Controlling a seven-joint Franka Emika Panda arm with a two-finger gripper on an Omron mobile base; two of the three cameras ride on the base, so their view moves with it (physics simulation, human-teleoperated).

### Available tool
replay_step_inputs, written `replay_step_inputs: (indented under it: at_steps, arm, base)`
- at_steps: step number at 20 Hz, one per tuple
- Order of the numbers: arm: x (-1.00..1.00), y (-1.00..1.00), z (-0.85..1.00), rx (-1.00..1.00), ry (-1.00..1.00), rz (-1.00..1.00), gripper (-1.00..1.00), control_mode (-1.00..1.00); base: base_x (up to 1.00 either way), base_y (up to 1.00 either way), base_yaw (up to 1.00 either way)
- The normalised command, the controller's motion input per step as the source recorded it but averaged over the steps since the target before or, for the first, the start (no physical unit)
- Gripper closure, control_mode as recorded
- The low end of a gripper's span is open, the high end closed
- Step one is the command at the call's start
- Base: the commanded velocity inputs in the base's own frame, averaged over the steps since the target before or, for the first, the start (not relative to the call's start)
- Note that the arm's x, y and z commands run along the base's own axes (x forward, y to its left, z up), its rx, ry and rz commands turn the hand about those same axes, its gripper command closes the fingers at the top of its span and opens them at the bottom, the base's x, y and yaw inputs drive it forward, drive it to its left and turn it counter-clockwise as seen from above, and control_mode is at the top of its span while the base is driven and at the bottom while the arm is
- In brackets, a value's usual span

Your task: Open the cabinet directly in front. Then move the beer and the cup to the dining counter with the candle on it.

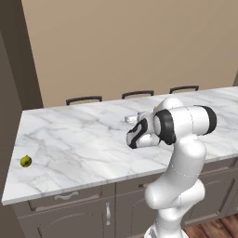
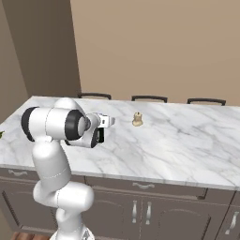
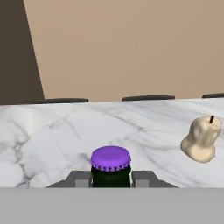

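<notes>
White marble with grey veins makes the long worktop point(image 1: 83, 135) that we see in the left base view. Our arm reaches over it, and a small yellow-green fruit point(image 1: 26, 161) lies near its left end, well apart from the arm. If the base drives closer, the elbow may brush the front edge of the worktop, we think.

From the right base view, the end effector point(image 2: 107, 122) hangs over the marble, and the candle point(image 2: 137, 120) stands just beside it, to its right. The bottle is not clear to us from this side. A lowering that drifts to the right can knock the candle over.

Looking along the hand view, the beer point(image 3: 110, 167) sits between the two dark fingers point(image 3: 80, 179), which are closed narrowly on its neck under the purple cap. The candle leans a little at the right. We cannot tell how high the bottle base is above the marble. If we release too early, the slim bottle may tip or roll. The grip is high on smooth glass, so it can also slip.
</notes>
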Motion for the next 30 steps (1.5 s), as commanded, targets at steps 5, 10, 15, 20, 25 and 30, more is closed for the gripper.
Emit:
replay_step_inputs:
  at_steps: [5, 10, 15, 20, 25, 30]
  arm:
    - [0.00, 0.00, 0.00, 0.00, 0.00, 0.00, 1.00, -1.00]
    - [0.00, 0.00, 0.00, 0.00, 0.00, 0.00, 1.00, -1.00]
    - [0.00, 0.00, 0.00, 0.00, 0.00, 0.00, -1.00, -1.00]
    - [0.00, 0.00, 0.20, 0.00, 0.00, 0.00, -1.00, -1.00]
    - [0.00, 0.00, 0.77, 0.01, 0.07, 0.00, -1.00, -1.00]
    - [-0.55, -0.02, 1.00, 0.04, 0.31, 0.00, -1.00, -1.00]
  base:
    - [0.00, 0.00, 0.00]
    - [0.00, 0.00, 0.00]
    - [0.00, 0.00, 0.00]
    - [0.00, 0.00, 0.00]
    - [0.00, 0.00, 0.00]
    - [0.00, 0.00, 0.00]
